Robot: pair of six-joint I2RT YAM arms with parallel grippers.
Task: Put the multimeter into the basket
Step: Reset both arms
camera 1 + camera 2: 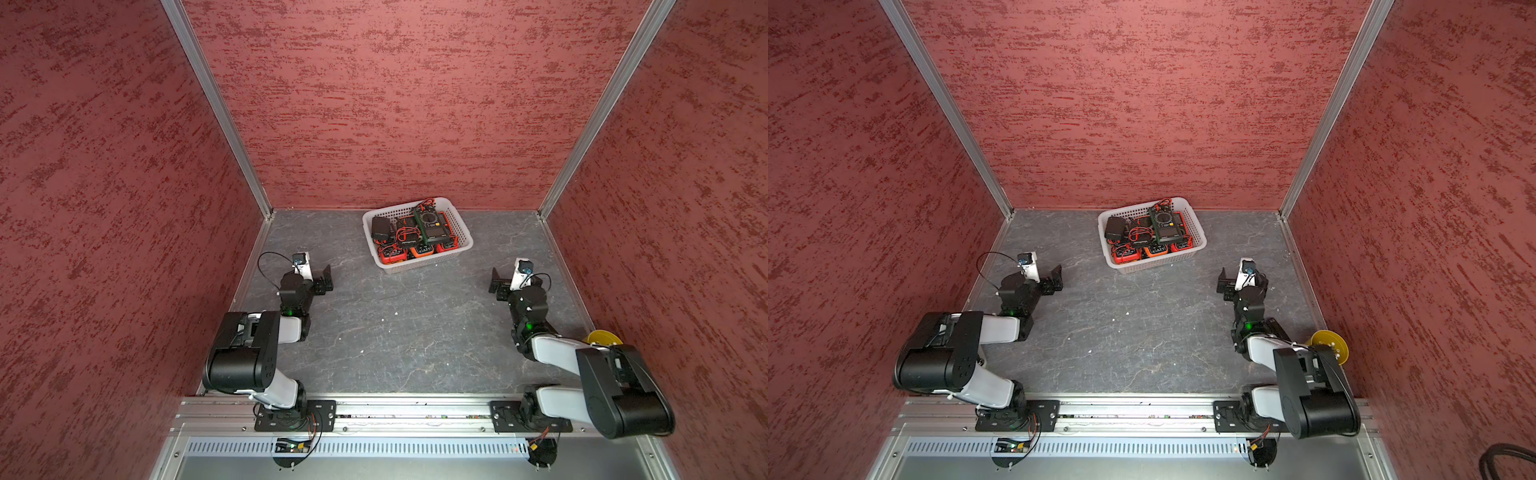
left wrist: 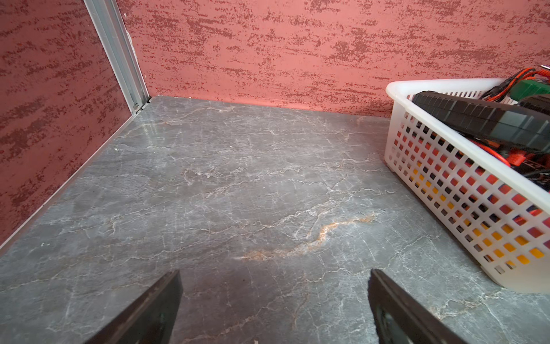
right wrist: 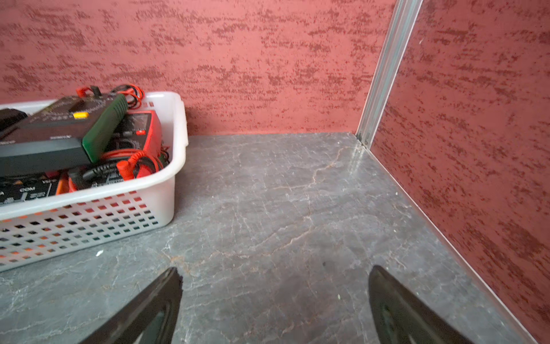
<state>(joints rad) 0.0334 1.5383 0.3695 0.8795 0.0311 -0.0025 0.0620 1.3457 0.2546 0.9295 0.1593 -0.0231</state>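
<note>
Arm bases, two, bolted to an aluminium rail [image 1: 415, 409] at the near edge of the grey marbled table [image 1: 395, 332].

1. Left arm: folded, elbow raised over its base, forearm reaching forward along the table's left side. Left gripper [image 1: 327, 279] low over the surface, aimed forward at the back wall. The left wrist view shows its fingers [image 2: 160, 300] spread wide, only bare table between them.
2. Right arm: mirrored pose on the right side. Right gripper [image 1: 496, 283] low and aimed forward at the back wall; fingers [image 3: 395, 300] spread wide, holding nothing.
3. Basket [image 1: 424, 262]: white, perforated sides, standing at the back of the table near the rear wall, between the two grippers in width but well apart from each.
4. Green multimeter [image 1: 432, 226]: inside the basket, face up, lying across the top of the pile.
5. Orange multimeters [image 1: 390, 255]: several, inside the basket beneath the green one, with red and black leads [image 1: 405, 235] tangled over them.
6. Black case [image 1: 381, 228]: inside the basket, at its left end.
7. Yellow disc [image 1: 1327, 343]: at the table's right edge, partly hidden behind the right arm.
8. Enclosure walls [image 1: 395, 104]: red, textured, on three sides.
</note>
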